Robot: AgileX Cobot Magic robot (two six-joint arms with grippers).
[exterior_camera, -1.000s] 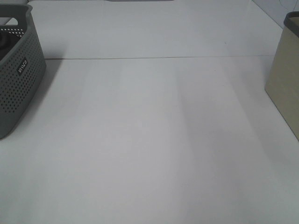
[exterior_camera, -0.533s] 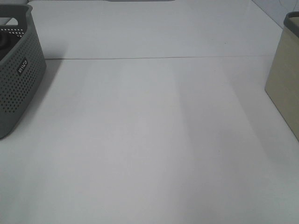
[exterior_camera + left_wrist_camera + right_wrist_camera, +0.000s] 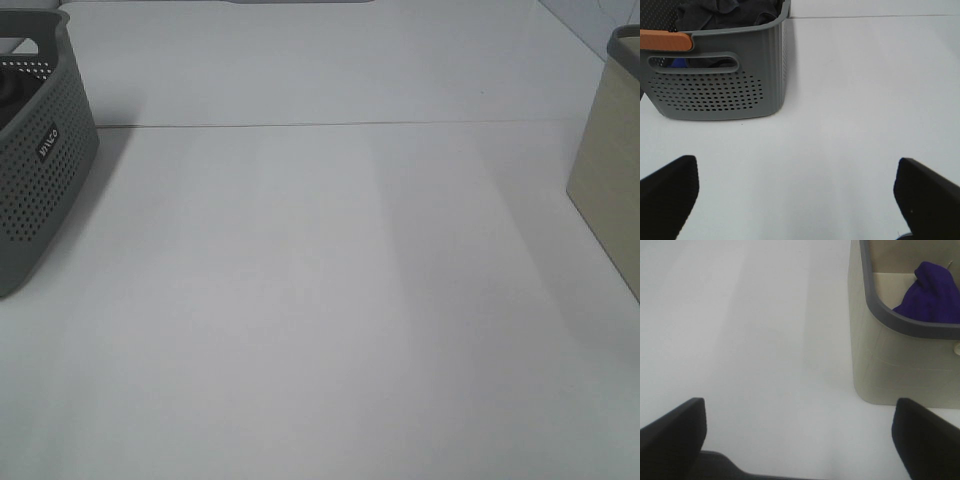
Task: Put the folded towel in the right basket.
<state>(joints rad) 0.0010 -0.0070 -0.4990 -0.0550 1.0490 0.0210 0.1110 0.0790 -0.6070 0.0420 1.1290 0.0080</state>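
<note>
The right basket (image 3: 612, 160) is beige with a grey rim, at the table's right edge; it also shows in the right wrist view (image 3: 895, 350). A purple towel (image 3: 934, 297) lies bunched inside it. My right gripper (image 3: 800, 440) is open and empty, high over the bare table beside this basket. My left gripper (image 3: 795, 195) is open and empty, in front of the grey perforated basket (image 3: 720, 85). Neither gripper shows in the exterior view.
The grey perforated basket (image 3: 35, 150) stands at the table's left edge and holds dark cloth (image 3: 725, 12); its handle has an orange grip (image 3: 665, 40). A seam line (image 3: 330, 124) runs across the white table.
</note>
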